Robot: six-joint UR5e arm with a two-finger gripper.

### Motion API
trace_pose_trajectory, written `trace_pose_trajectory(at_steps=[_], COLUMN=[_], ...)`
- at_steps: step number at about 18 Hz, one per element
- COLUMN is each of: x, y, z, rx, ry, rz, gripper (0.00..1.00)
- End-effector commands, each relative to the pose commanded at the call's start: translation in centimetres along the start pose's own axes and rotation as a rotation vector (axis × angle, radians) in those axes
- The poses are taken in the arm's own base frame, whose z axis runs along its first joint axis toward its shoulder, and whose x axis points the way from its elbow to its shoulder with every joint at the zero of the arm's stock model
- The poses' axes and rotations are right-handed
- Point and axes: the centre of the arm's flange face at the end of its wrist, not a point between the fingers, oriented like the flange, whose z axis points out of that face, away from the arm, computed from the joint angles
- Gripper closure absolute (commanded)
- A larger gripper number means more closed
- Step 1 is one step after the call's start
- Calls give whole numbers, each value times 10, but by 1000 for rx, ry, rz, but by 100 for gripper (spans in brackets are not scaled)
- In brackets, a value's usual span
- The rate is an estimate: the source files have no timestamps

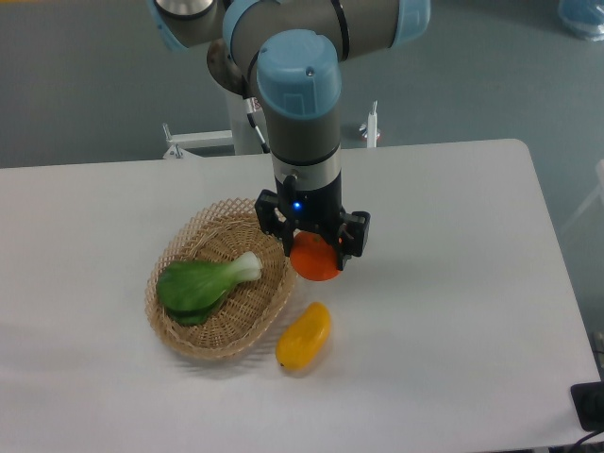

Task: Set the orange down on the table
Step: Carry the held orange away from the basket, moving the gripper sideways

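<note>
Fixed camera: black two-finger gripper at frame centre, fingers closed around small round orange-red orange, just right of woven wicker basket; it is held in the air above white tabletop. Risk: released orange, being round, may roll against basket rim or toward yellow-orange oblong fruit just below. Basket holds green leafy vegetable only.
</note>
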Motion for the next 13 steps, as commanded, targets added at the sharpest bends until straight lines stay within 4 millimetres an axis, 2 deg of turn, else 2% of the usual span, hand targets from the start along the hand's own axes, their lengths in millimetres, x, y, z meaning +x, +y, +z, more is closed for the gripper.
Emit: trace_pose_trajectory(at_steps=[9, 11, 13], x=[-11, -18, -29], y=[2, 2, -6], z=[1, 4, 13], rx=[-2, -4, -11], ry=[-4, -6, -7], rz=[17, 43, 48], gripper=[23, 23, 23])
